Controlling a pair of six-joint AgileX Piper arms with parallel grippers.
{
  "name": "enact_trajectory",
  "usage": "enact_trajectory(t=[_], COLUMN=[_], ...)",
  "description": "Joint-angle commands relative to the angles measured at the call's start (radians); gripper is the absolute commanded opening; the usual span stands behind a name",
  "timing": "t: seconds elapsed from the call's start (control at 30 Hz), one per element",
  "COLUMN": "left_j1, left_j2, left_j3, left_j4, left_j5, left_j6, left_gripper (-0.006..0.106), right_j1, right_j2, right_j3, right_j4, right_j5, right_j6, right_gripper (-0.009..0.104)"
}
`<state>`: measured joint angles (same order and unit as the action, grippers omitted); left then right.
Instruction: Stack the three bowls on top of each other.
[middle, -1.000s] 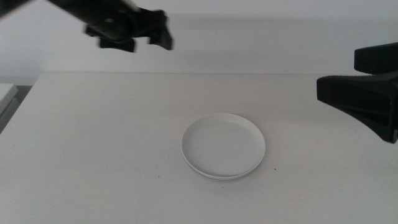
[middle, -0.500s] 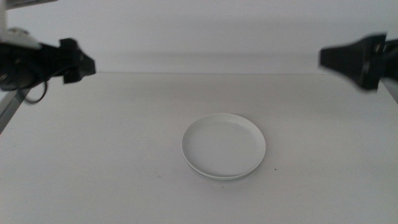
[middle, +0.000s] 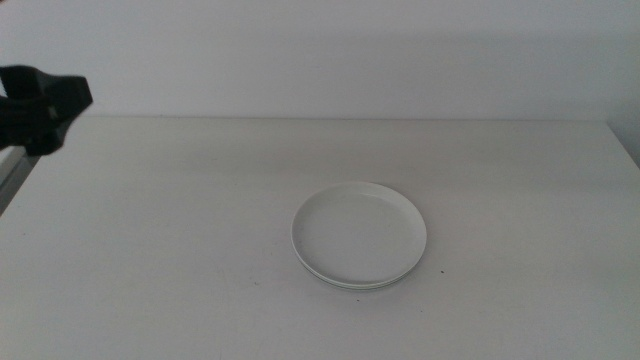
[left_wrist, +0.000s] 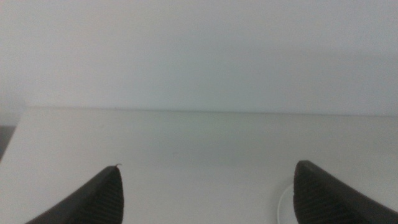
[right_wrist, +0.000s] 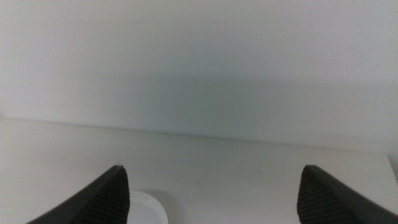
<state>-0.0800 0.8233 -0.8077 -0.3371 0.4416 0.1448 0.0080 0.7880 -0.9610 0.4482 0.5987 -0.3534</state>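
The white desk (middle: 150, 250) carries the bowl stack (middle: 359, 236) mid-desk, white bowl on top, looking finished, while the left claw (left_wrist: 205, 196) by the far-left corner and right claw (right_wrist: 211, 196) both gape empty, so best keep clear.

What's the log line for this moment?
bowls: stacked, mid-table | left gripper: open, empty, left edge | right gripper: open, empty

A white table (middle: 180, 250) meets a pale wall (middle: 330, 50).
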Motion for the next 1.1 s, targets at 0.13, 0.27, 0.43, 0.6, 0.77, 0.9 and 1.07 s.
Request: enact_trajectory(t=[0.13, 0.27, 0.43, 0.6, 0.77, 0.9, 1.07], left_j1=[0.000, 0.000, 0.000, 0.000, 0.000, 0.000, 0.000], left_j2=[-0.011, -0.011, -0.011, -0.025, -0.116, -0.324, -0.545], left_j3=[0.008, 0.008, 0.008, 0.008, 0.090, 0.298, 0.520], left_j4=[0.000, 0.000, 0.004, 0.006, 0.006, 0.056, 0.095], left_j5=[-0.026, -0.013, -0.013, -0.013, -0.073, -0.217, -0.197], left_j6=[0.015, 0.015, 0.015, 0.015, 0.015, 0.015, 0.015], left_gripper=[0.094, 0.094, 0.094, 0.094, 0.094, 0.094, 0.094], right_j1=[-0.009, -0.009, -0.009, -0.009, -0.009, -0.009, -0.009], right_j2=[-0.004, -0.004, -0.004, -0.004, -0.059, -0.300, -0.551], right_j3=[0.023, 0.023, 0.023, 0.023, 0.115, 0.377, 0.645], right_j4=[-0.009, -0.031, -0.029, -0.029, -0.061, -0.109, -0.156], right_j5=[0.013, 0.013, 0.008, 0.008, -0.082, -0.308, -0.405], right_j6=[-0.013, -0.011, -0.009, -0.009, -0.009, -0.009, -0.009], right_gripper=[0.093, 0.093, 0.093, 0.093, 0.093, 0.093, 0.093])
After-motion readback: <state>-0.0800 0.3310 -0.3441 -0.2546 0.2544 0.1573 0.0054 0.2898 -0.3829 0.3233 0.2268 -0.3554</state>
